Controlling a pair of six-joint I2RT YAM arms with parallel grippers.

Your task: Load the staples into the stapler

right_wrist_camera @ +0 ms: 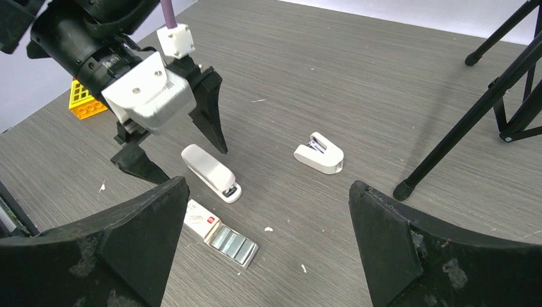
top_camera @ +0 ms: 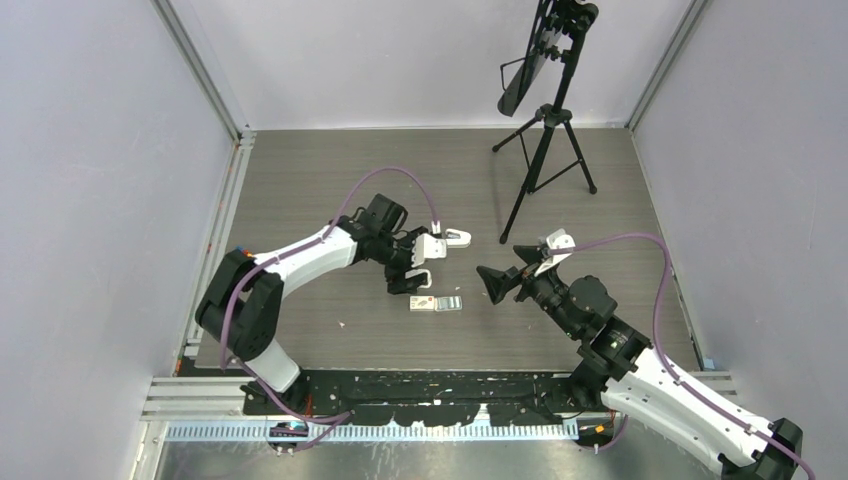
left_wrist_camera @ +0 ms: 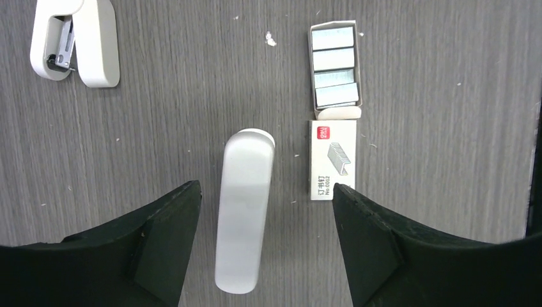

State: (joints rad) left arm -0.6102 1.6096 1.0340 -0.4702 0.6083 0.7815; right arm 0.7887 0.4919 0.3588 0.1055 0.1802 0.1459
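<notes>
In the left wrist view, the left gripper [left_wrist_camera: 264,187] had its jaws spread. One dark finger [left_wrist_camera: 172,217] sat at lower left of the frame and the other at lower right, with bare table [left_wrist_camera: 160,128] showing between each of them and the stapler [left_wrist_camera: 245,217]. The stapler lay flat and closed in the lower centre of that frame, running lengthwise up the gap and touched by neither finger. Just right of it lay the white staple box [left_wrist_camera: 333,160], and the lower-right fingertip sat almost on that box's lower corner. Above the box, at upper right, the grey tray held the staples [left_wrist_camera: 334,67] in four silvery strips, end to end with the box. The shorter stapler [left_wrist_camera: 80,41] sat well apart at upper left. In the right wrist view, the right gripper [right_wrist_camera: 266,185] also stood wide open (holding nothing), looking on from a distance with a tripod leg [right_wrist_camera: 460,128] at the right of the frame. We judged the main risk to be the finger beside the box. If the jaws closed from here, it could drag the box sideways, nudge the tray and spill the strips. A second worry was the stapler's smooth, rounded shell, which could twist or slip in an off-centre pinch.
</notes>
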